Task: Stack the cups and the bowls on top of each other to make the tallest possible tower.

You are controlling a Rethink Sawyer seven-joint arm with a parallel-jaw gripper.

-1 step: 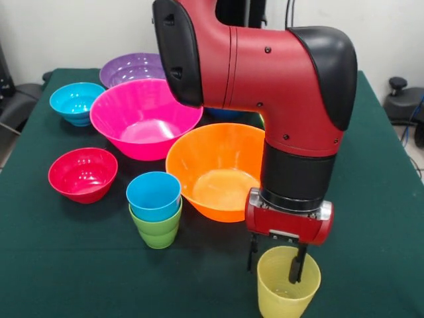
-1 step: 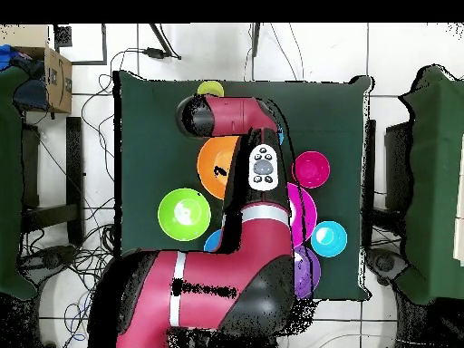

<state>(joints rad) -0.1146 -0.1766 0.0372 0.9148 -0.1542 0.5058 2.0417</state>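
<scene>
A translucent yellow cup [image 1: 288,291] stands upright near the table's front edge, seen from above as the yellow cup [image 2: 210,89]. My gripper [image 1: 273,271] is lowered over its rim and looks open: one finger [image 1: 296,268] reaches inside the cup, the other hangs outside its left wall. To the left, a blue cup [image 1: 154,193] sits nested in a green cup [image 1: 158,230], forming a short tower. Orange bowl [image 1: 218,169], pink bowl [image 1: 142,116], red bowl [image 1: 83,173], teal bowl [image 1: 76,101] and purple bowl [image 1: 131,66] rest separately on the cloth.
The green tablecloth [image 1: 59,265] covers the table. A green bowl [image 2: 184,214] and a blue bowl [image 2: 214,240] lie beside the arm's base side in the overhead view. The red arm [image 1: 265,73] hides part of the bowls behind it.
</scene>
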